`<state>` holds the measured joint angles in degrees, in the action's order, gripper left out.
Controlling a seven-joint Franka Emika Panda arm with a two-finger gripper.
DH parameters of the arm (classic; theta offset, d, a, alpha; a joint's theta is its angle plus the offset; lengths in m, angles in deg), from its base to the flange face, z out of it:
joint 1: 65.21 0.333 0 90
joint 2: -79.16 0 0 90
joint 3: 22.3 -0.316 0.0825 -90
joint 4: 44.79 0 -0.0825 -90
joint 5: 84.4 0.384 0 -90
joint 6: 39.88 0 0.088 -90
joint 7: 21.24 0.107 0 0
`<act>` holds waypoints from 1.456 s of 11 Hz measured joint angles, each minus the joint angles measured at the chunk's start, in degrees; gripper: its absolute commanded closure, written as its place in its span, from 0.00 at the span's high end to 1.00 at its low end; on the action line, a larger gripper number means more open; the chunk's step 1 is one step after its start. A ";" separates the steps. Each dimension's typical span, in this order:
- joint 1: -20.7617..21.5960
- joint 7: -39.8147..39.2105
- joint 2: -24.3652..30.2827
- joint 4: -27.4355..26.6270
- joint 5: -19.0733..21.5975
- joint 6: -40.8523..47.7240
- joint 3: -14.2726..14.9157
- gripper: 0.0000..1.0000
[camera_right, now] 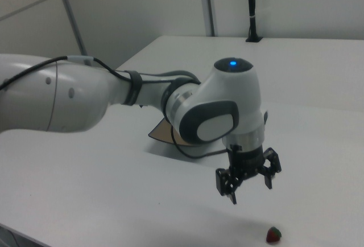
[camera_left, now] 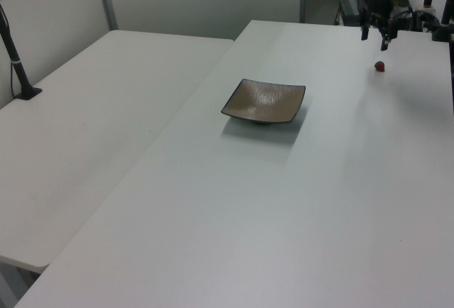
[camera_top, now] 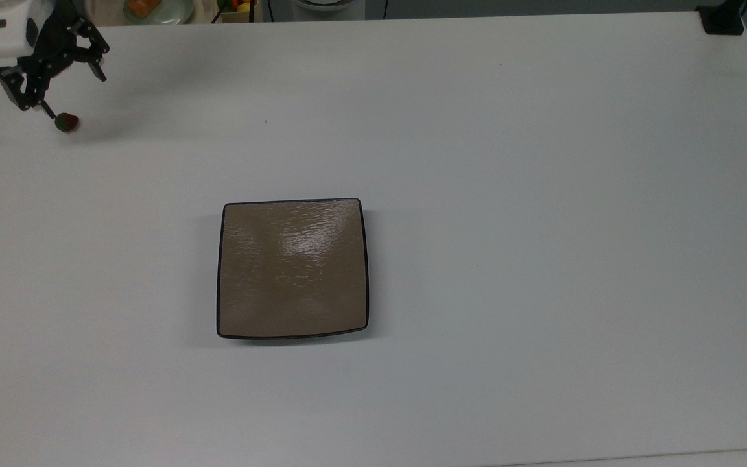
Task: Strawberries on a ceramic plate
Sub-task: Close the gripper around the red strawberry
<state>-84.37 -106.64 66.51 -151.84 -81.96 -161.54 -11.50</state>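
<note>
Nothing is carried yet: the strawberry point(camera_top: 67, 122) lies on the white table point(camera_top: 542, 194) at the top view's upper left, well apart from the empty ceramic plate point(camera_top: 292, 269) near centre. The gripper point(camera_top: 69, 87) hangs just above the fruit, fingers spread. Grasp, carry and release all remain; bare tabletop lies between them, though the strawberry sits near the table's edge.

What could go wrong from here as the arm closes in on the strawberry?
1. The strawberry is tiny and lies loose on the table; the open end effector sits off to one side of it in the right view, so a finger could knock it away.
2. The plate is far across the table, so a weak pinch might drop the strawberry on the way.
</note>
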 measured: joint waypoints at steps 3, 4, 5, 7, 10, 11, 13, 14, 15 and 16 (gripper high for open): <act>-0.18 -4.10 -1.72 -3.25 -1.90 -8.19 1.55 1.00; -0.23 -5.25 -2.25 -4.06 -1.94 -9.68 2.06 1.00; -0.24 -5.68 -2.78 -4.61 -1.94 -10.59 2.25 1.00; -0.24 -5.73 -4.42 -4.88 -1.98 -10.91 3.01 0.85; -0.25 -6.12 -6.15 -4.88 -1.98 -11.37 3.90 0.53; -0.25 -6.12 -6.16 -4.87 -1.98 -11.97 3.90 0.42; -0.25 -6.16 -6.17 -4.91 -1.98 -13.70 3.90 0.31; -0.25 -6.16 -6.17 -4.92 -1.98 -13.83 3.90 0.17; -0.25 -6.18 -6.15 -4.91 -1.98 -13.90 3.90 0.04; -0.25 -6.19 -6.11 -4.92 -2.10 -13.90 3.90 0.01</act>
<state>-84.62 -112.83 60.40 -156.75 -84.06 -175.45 -7.60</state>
